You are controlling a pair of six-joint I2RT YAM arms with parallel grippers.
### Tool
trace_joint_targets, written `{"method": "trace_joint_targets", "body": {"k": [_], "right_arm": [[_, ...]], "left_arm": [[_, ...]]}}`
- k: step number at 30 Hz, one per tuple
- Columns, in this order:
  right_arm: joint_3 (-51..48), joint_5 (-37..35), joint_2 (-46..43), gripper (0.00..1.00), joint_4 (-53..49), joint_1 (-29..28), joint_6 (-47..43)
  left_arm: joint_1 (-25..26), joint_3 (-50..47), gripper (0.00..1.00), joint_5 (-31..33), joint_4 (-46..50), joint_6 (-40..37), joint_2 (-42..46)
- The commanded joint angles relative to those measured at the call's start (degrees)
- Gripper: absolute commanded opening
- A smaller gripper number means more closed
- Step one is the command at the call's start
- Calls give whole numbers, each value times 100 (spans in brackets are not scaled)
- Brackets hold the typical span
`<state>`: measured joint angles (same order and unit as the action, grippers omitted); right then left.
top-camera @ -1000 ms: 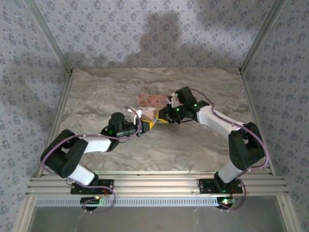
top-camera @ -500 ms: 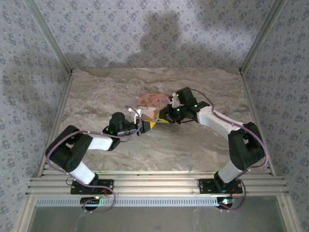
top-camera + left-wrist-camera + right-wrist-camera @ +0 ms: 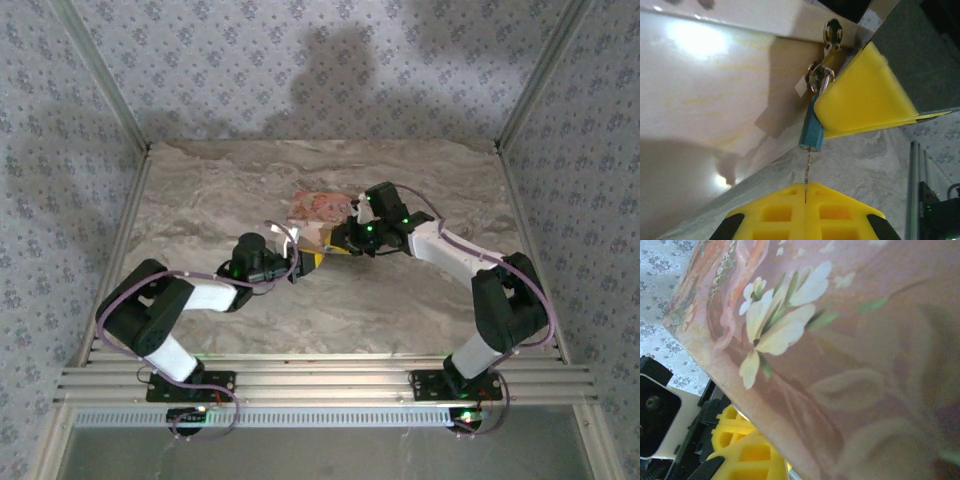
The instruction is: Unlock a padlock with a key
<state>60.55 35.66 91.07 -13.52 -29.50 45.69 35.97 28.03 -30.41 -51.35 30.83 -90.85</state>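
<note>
In the top view the left tool (image 3: 303,262) lies low over the marble worktop (image 3: 200,200), at about 8 o'clock from the right tool (image 3: 338,243). In the left wrist view the left tool (image 3: 805,189) has its yellow pads pressed together on a thin metal blade, which I take to be the key (image 3: 807,170), though it is seen only edge-on. The blade goes straight up, to 12 o'clock, into the bottom of the padlock (image 3: 811,132). The padlock hangs off the worktop, its teal body tilted, with metal rings above it. At its 2 o'clock the right tool's yellow pad (image 3: 865,100) presses on its upper part and grips it. The pink box (image 3: 318,208) is at 11 o'clock from the right tool.
</note>
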Motion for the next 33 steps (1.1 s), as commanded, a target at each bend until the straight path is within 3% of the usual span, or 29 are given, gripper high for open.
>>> {"method": "trace_joint_targets", "body": {"k": [1,10,23,28,33], "right_arm": [[74,634,-14,0,-31,-210,-47],[237,571,-17,0,-880,-152,-619],[555,675,157,0,-1225,-293,-920],[615,296,179,0,-1609,-305,-923],[560,612,279,0,-1277,-348,-930]], "left_arm": [[185,423,0,324,-299,-452,240],[172,470,0,322,-240,-446,479],[162,648,0,266,-251,-314,398],[196,760,0,374,175,-633,583],[254,794,0,454,243,-847,506]]}}
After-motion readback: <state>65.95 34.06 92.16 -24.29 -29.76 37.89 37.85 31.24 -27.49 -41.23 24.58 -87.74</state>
